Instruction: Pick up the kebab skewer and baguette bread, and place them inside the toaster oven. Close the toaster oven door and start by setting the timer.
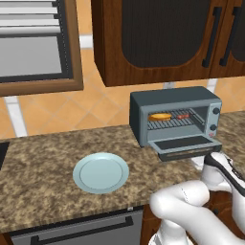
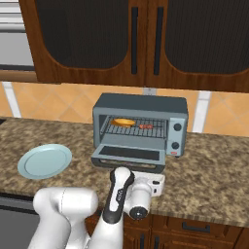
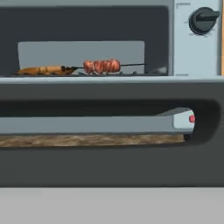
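The blue-grey toaster oven (image 1: 172,98) (image 2: 141,104) stands on the granite counter with its door (image 1: 184,143) (image 2: 129,154) dropped flat. On the wire rack inside lie the golden baguette bread (image 1: 160,116) (image 2: 123,122) (image 3: 43,70) at left and the reddish kebab skewer (image 1: 183,116) (image 2: 146,126) (image 3: 101,66) at right. My gripper (image 1: 203,161) (image 2: 146,174) sits low, just in front of and below the door's front edge, open and holding nothing. In the hand view the dark bar handle (image 3: 109,166) lies close across the frame, and a black knob (image 3: 202,19) is at top right.
A pale blue plate (image 1: 101,172) (image 2: 44,161) lies on the counter left of the oven. Dark wooden wall cabinets (image 2: 146,39) hang above. The counter's front edge and a drawer front (image 1: 81,229) run below my arm.
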Controlling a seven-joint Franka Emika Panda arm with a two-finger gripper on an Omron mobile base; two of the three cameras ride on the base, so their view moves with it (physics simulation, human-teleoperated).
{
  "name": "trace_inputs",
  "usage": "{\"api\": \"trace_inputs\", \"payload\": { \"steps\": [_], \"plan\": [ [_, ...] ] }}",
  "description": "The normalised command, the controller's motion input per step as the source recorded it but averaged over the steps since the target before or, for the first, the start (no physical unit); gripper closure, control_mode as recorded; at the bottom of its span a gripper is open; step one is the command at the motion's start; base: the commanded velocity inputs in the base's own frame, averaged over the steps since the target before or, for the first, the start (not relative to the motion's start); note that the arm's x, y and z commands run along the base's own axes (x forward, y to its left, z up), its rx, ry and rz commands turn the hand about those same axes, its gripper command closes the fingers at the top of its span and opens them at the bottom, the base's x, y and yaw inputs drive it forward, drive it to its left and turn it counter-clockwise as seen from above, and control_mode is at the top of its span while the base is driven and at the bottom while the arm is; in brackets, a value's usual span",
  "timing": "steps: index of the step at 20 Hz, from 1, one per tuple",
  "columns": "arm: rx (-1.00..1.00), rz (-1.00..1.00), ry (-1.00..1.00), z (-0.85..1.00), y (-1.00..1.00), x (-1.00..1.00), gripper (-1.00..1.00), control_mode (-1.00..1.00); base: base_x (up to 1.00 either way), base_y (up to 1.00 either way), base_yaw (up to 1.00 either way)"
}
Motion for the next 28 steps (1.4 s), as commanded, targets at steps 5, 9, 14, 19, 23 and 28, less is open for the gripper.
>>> {"api": "trace_inputs", "payload": {
  "steps": [5,9,14,19,23,28],
  "plan": [
    [0.03,0.0,-0.04,0.75,-0.01,0.02,-1.0,-1.0,0.0,0.0,0.0],
    [0.0,0.0,0.0,0.95,-0.01,0.0,-1.0,-1.0,0.0,0.0,0.0],
    [0.0,0.0,0.0,0.79,0.0,0.15,-1.0,-1.0,0.0,0.0,0.0],
    [0.01,0.01,0.0,0.61,0.0,0.28,-1.0,-1.0,0.0,0.0,0.0],
    [0.0,0.0,0.0,0.51,0.0,0.32,-1.0,-1.0,0.0,0.0,0.0],
    [0.0,0.0,0.0,0.1,0.0,0.29,-1.0,-1.0,0.0,0.0,0.0]
  ]
}}
